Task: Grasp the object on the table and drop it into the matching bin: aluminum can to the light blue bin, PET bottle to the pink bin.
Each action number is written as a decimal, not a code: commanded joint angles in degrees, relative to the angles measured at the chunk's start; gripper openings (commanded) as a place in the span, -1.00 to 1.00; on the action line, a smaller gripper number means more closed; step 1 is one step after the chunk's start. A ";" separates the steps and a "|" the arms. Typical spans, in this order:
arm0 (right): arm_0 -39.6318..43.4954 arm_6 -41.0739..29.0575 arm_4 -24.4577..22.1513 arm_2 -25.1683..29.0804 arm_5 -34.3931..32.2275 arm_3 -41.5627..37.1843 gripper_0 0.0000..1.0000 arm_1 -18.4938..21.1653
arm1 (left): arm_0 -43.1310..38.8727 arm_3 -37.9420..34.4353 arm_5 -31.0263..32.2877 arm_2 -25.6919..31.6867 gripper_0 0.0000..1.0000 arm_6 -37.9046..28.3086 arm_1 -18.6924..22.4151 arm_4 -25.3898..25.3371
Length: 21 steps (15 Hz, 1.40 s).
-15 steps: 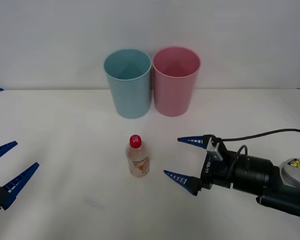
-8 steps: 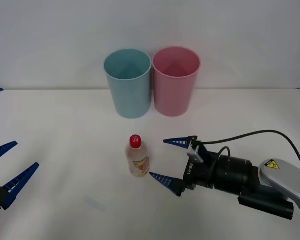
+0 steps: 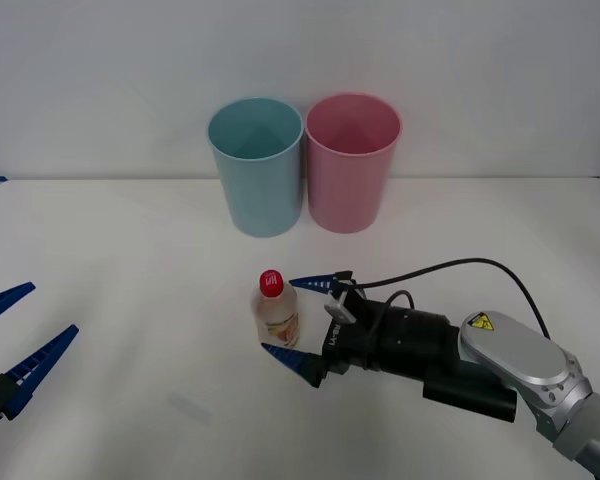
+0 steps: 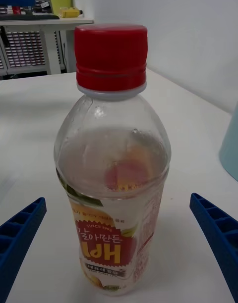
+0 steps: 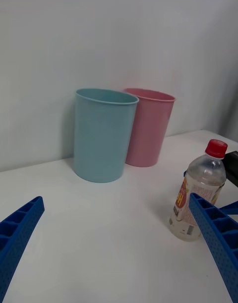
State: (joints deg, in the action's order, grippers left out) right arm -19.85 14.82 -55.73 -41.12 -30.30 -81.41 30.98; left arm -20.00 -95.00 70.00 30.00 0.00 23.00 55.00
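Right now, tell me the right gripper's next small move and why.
Probably shut the right gripper on the PET bottle. Its open fingers already flank the upright bottle, one on each side, with a gap either way. The left gripper waits open at the table's left edge.

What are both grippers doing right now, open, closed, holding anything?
Right gripper: open, its fingers either side of the upright PET bottle, not gripping it.
Left gripper: open, holding nothing, at the table's left edge.
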 commanded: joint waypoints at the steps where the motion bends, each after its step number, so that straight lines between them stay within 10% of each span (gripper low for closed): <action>1: -2.13 0.03 -0.79 -0.89 0.50 2.66 1.00 -2.33 | 0.00 0.00 0.00 0.00 1.00 0.00 0.00 0.00; 9: -3.18 0.03 -0.88 -1.85 1.82 3.63 1.00 -3.21 | 0.00 0.00 0.00 0.00 1.00 0.00 0.00 0.00; 10: -3.18 0.03 -0.96 -1.85 2.00 3.63 -0.41 -3.21 | 0.00 0.00 0.00 0.00 1.00 0.00 0.00 0.00; 12: -3.18 0.39 -0.96 -1.94 1.91 3.63 -1.00 -3.21 | 0.00 0.00 0.00 0.00 1.00 0.00 0.00 0.00; 21: -2.48 0.12 0.36 -1.85 1.91 1.52 -1.00 -1.89 | 0.00 0.00 0.00 0.00 1.00 0.00 0.00 0.00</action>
State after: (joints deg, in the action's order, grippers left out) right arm -22.73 15.00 -55.85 -42.99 -28.38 -78.90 28.44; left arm -20.00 -95.00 70.00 30.00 0.00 23.00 55.00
